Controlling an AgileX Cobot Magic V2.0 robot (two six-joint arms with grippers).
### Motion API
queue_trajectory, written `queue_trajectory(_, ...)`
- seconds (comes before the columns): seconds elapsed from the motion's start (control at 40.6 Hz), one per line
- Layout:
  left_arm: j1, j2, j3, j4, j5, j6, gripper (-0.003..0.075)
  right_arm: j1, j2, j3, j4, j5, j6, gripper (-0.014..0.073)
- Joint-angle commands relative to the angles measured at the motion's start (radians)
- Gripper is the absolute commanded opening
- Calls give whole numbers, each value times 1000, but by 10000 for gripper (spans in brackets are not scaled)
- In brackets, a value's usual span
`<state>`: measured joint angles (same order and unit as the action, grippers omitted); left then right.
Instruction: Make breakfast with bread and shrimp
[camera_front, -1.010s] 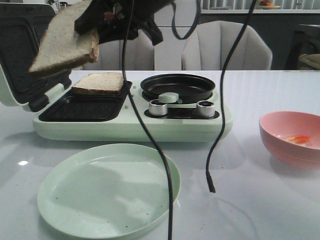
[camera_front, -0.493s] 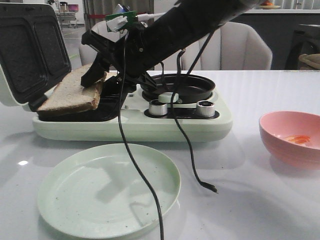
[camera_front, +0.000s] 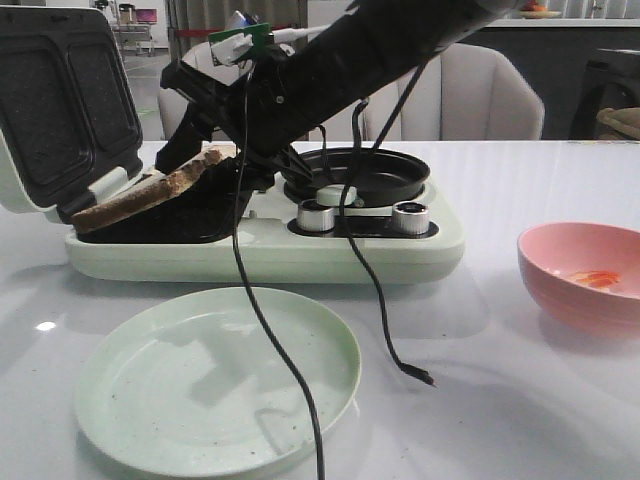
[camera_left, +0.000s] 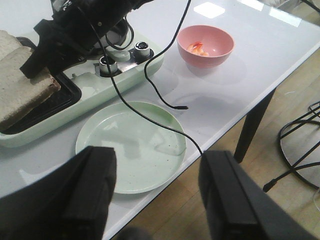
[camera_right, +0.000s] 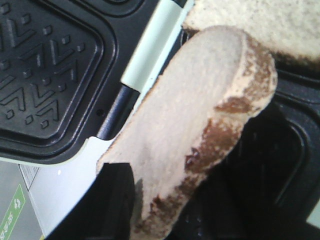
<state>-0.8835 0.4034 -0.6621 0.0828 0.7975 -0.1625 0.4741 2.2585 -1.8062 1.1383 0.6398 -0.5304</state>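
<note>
My right gripper (camera_front: 192, 150) reaches over the open sandwich maker (camera_front: 260, 255) and is shut on one bread slice (camera_front: 140, 195). The slice hangs tilted, its low end on the left grill plate near the hinge. In the right wrist view the slice (camera_right: 200, 125) sits between my fingers (camera_right: 112, 200), and the second slice (camera_right: 260, 20) lies flat on the grill plate beyond it. Both slices show in the left wrist view (camera_left: 22, 87). The shrimp (camera_front: 597, 279) lie in the pink bowl (camera_front: 560, 255) at the right. My left gripper (camera_left: 157, 200) is open and empty above the table's front edge.
A pale green plate (camera_front: 150, 400) lies in front of the sandwich maker. The maker's lid (camera_front: 60, 100) stands open at the left and a black pan (camera_front: 355, 172) sits on its right half. A loose black cable (camera_front: 300, 390) dangles from the right arm over the plate.
My right arm came down from high above with the bread slice. The slice went from held in the air to low and nearly flat over the left grill plate.
</note>
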Motion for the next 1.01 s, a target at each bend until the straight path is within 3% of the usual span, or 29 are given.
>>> queue_trajectory(0.0,-5,9,-26,-7,-74,-1,436,1,-73,-35,-7,9,52,416)
queue_trajectory(0.148,-5,9,-26,-7,-51,-1,436,1,-73,-35,-14,48,55,506)
queue_trajectory(0.345,-5,9,-26,-13,-49,-1,436,1,-115,-35,-93,16,68,504)
queue_trajectory(0.468,-5,9,-26,-13,-44,-1,436,0,-169,-35,-276,-7,165,504)
queue_trajectory(0.739,-5,9,-26,-13,-6,-1,436,-8,-360,-35,-829,85,424,504)
queue_trajectory(0.985,-5,9,-26,-13,-6,-1,436,-1,-582,5,-1003,284,446,504)
